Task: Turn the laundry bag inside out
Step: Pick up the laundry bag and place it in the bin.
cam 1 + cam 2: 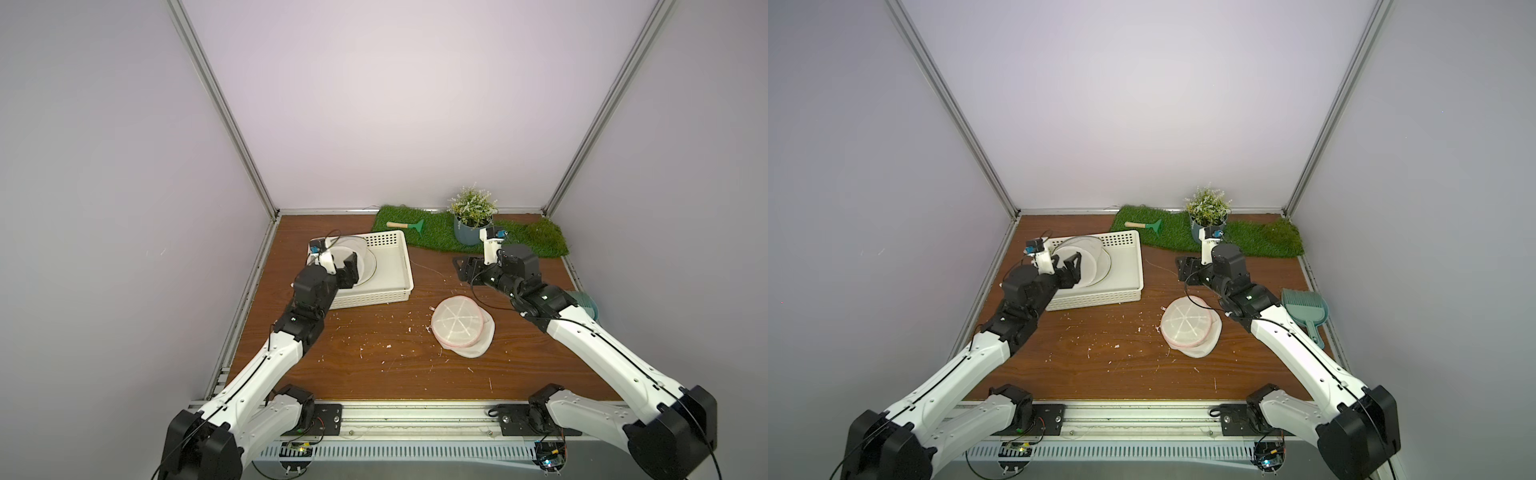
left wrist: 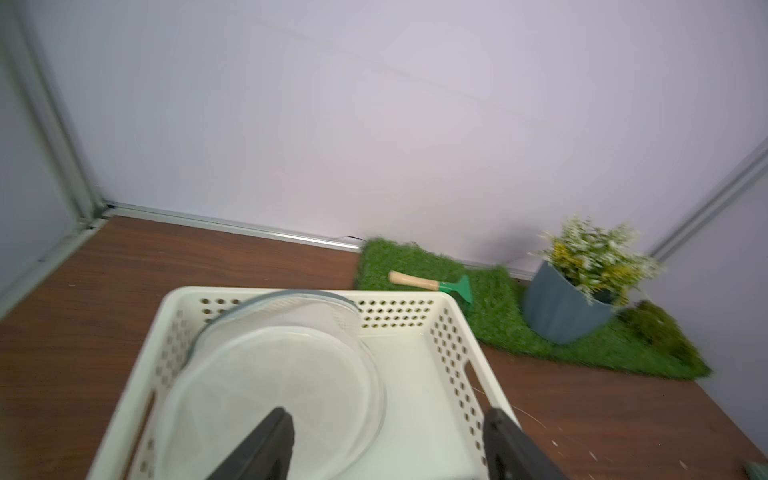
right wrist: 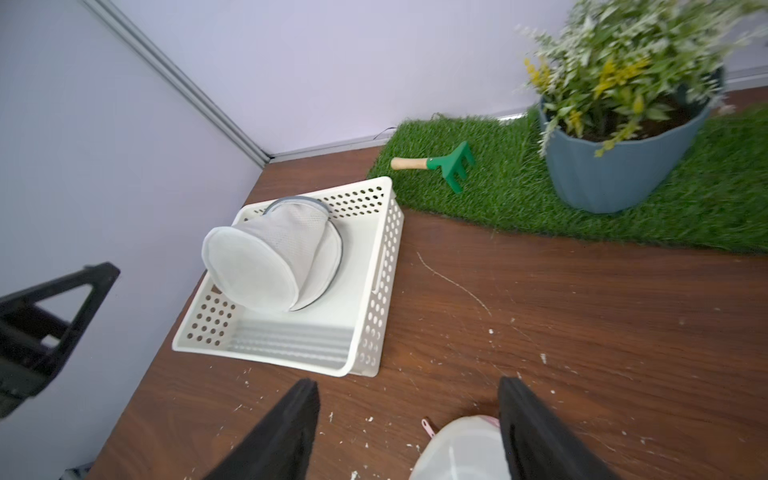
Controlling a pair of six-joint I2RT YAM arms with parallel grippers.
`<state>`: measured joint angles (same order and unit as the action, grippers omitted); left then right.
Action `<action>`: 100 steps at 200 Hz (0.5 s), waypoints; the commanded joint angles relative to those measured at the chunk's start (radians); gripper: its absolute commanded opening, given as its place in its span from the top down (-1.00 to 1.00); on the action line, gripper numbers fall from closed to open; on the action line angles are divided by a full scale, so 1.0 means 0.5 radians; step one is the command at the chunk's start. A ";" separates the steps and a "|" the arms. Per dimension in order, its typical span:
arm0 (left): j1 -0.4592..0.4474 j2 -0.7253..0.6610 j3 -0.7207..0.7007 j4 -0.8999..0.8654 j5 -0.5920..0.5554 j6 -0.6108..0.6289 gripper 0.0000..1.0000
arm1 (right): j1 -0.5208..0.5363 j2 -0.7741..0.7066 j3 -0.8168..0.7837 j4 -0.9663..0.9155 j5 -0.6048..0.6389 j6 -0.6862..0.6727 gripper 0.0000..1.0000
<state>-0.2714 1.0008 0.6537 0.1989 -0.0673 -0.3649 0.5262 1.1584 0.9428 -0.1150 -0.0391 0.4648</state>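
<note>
Item one, the left gripper: we record it released, its two dark fingers standing wide apart and holding nothing, poised over the grey-rimmed laundry bag at about 10 o'clock on the table. Whether a fingertip touches the mesh we cannot tell. That bag, a white mesh cylinder, lies tilted on its side inside the cream perforated basket, with its grey hoop toward the basket's 12 o'clock wall and its closed round end raised toward 9 o'clock. Item two, the right gripper: likewise released and empty, at about 1 o'clock, with bare wood between its fingers. At its 6 o'clock, apart from it, we list the pink-trimmed laundry bag, collapsed into a flat disc with radial seams. It rests on the table just off centre toward 4 o'clock, a fold of white mesh spilling from under it at 5 o'clock. Along the 12 to 2 o'clock edge lies a green grass mat, carrying a small green rake with a wooden handle and a blue-grey plant pot. At 3 o'clock, beside the right arm, lies a teal dustpan. White flecks are scattered over the wood.
</note>
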 commanded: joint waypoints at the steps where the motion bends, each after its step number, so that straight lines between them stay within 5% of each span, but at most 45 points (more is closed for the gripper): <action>1: 0.143 0.151 0.172 -0.495 0.144 0.145 -0.54 | 0.105 0.122 0.062 0.195 -0.117 0.025 -0.45; 28: 0.158 0.458 0.350 -0.650 0.149 0.183 -0.63 | 0.228 0.314 0.153 0.232 -0.149 0.044 -0.41; 68: 0.151 0.827 0.454 -0.435 0.336 -0.058 -0.66 | 0.319 0.422 0.142 0.298 -0.116 0.082 -0.40; 100: -0.006 1.123 0.656 -0.440 0.170 -0.186 -0.74 | 0.330 0.399 0.070 0.307 -0.066 0.098 -0.40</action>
<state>-0.2188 1.4899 0.8993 -0.0254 0.0502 -0.3946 0.6880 1.3834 0.9798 -0.0128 -0.0872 0.4980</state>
